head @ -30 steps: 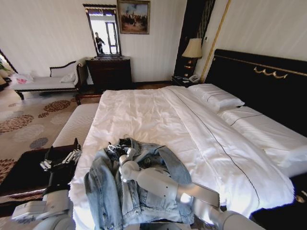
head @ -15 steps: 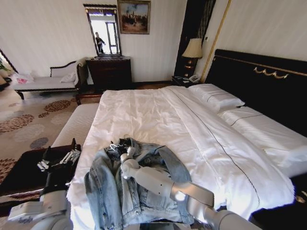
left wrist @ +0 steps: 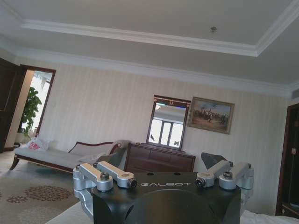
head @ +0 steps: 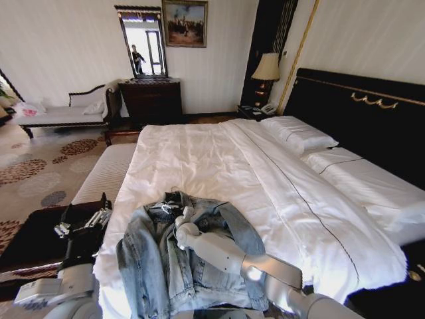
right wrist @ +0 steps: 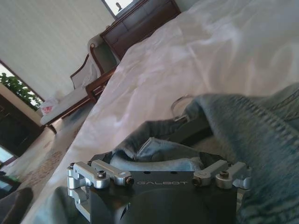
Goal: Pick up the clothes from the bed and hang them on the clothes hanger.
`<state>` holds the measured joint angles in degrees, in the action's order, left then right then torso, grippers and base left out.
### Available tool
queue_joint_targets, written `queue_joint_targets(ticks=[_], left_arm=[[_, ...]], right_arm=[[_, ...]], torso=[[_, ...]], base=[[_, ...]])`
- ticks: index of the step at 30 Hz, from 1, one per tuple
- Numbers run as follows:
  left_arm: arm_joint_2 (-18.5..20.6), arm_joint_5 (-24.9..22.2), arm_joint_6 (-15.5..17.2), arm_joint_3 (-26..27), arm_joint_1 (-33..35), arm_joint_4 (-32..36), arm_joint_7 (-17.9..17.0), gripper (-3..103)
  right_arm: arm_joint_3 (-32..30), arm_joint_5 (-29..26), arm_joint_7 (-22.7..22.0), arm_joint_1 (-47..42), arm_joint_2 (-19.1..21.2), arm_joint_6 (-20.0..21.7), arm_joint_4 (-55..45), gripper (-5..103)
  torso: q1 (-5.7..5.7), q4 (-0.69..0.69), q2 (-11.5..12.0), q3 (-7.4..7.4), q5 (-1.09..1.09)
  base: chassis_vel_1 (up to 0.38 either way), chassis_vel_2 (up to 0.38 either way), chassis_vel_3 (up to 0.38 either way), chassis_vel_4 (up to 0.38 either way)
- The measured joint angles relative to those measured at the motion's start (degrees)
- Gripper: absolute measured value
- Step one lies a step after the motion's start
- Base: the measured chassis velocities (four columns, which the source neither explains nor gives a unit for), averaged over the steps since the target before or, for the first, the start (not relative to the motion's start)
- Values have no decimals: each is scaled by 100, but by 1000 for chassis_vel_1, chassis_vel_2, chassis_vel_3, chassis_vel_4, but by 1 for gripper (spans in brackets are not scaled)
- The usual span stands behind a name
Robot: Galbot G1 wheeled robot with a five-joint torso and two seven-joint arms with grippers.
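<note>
The clothes, a faded light blue denim jacket, lie spread at the foot corner of the bed, collar toward the dresser wall. My right gripper rests at the collar, reaching in from the lower right. In the right wrist view the right gripper stands open with bunched denim right in front of it. The clothes hanger shows as a dark bar inside the collar, its wire hook lying on the sheet. My left gripper is held up, open, beside the bed; its wrist view faces the far wall.
A dark low table stands under the left arm. A beige padded bench runs along the bed's left side. Beyond are a daybed, a dark dresser, a bedside lamp, pillows and the black headboard.
My right gripper has shifted slightly right and back along the collar, and the collar now lies flatter. The left arm has barely moved.
</note>
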<state>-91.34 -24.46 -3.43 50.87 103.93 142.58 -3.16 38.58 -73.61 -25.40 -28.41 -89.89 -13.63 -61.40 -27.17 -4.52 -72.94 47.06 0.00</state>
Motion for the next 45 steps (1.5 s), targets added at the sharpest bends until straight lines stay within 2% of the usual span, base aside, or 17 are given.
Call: queue_joint_targets(ticks=[6,13,18,26,33,45], left_arm=[[-18,12,0,9,30,21,1,100],[-29,24,-8,30,33,21,1,100],[-26,23,-23,56,29,21,1,100],[-41,69,-24,17,1,0,1,100],[-77,151,-25,5,53,40,1,100],[-81,83,-24,106,56,65,-12,100]], right_arm=[[323,-282,318,-44,-225,-39,-86,100],[449,-270,348,-84,-230,-100,-192,100],[247,-254,239,-74,-206,-134,-353,100],[-62,-517,56,53,124,-151,-942,100],[-44,-742,-125,301,-208,23,-184,100],[-137,-739,-35,510,-231,58,789,100]], torso=[[0,3,0,0,0],[0,1,0,0,0],[0,2,-1,0,1],[0,0,0,0,0],[0,4,0,0,1],[0,1,0,0,0]], base=[[0,0,0,0],[0,0,0,0],[0,0,0,0],[0,0,0,0],[0,0,0,0],[0,0,0,0]])
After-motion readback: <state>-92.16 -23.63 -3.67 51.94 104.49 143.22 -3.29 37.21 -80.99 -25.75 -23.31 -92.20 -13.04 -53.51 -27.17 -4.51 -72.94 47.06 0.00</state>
